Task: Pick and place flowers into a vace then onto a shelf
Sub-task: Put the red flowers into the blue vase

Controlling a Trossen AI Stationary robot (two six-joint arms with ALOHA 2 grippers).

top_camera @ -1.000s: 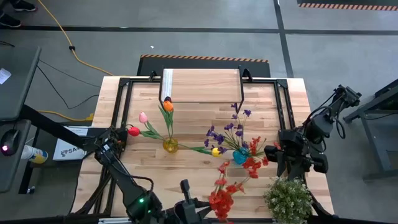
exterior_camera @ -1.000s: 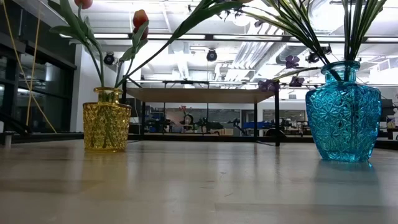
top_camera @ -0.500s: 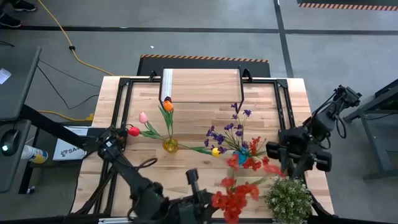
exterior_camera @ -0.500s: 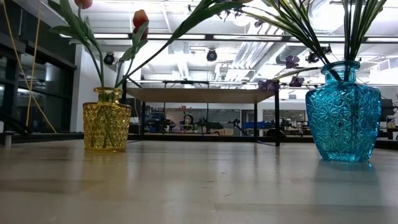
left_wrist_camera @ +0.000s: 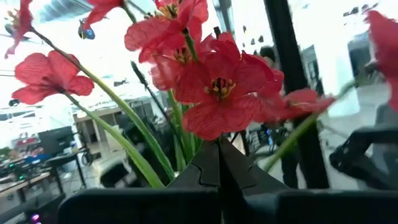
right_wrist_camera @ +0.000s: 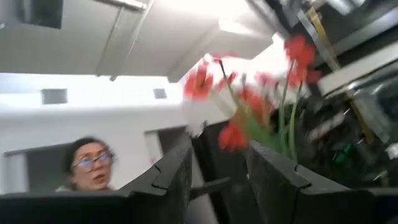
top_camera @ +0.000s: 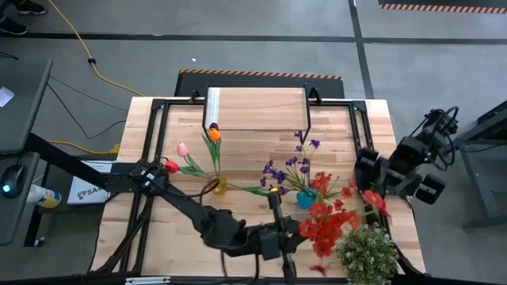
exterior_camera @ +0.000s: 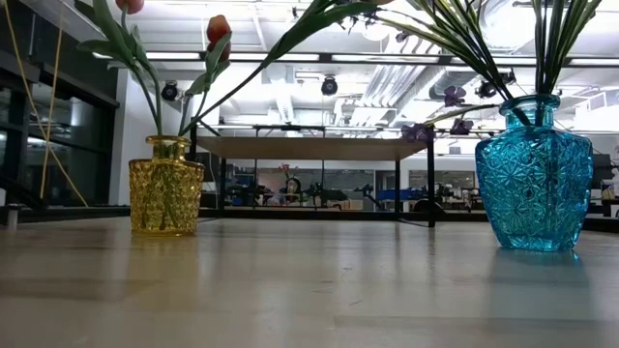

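From above, the left gripper [top_camera: 279, 231] holds a red spray [top_camera: 326, 226] lifted near the table's front edge, between the blue vase [top_camera: 306, 198] and the potted plant [top_camera: 367, 252]; the right gripper [top_camera: 379, 186] rises at the right edge. The low view shows only vases. The left wrist view shows the fingers [left_wrist_camera: 205, 168] pressed together on thin stems [left_wrist_camera: 180, 140]: light, floppy, top-heavy, best pinched low. The right wrist view shows its fingers [right_wrist_camera: 171, 171] spread, empty.
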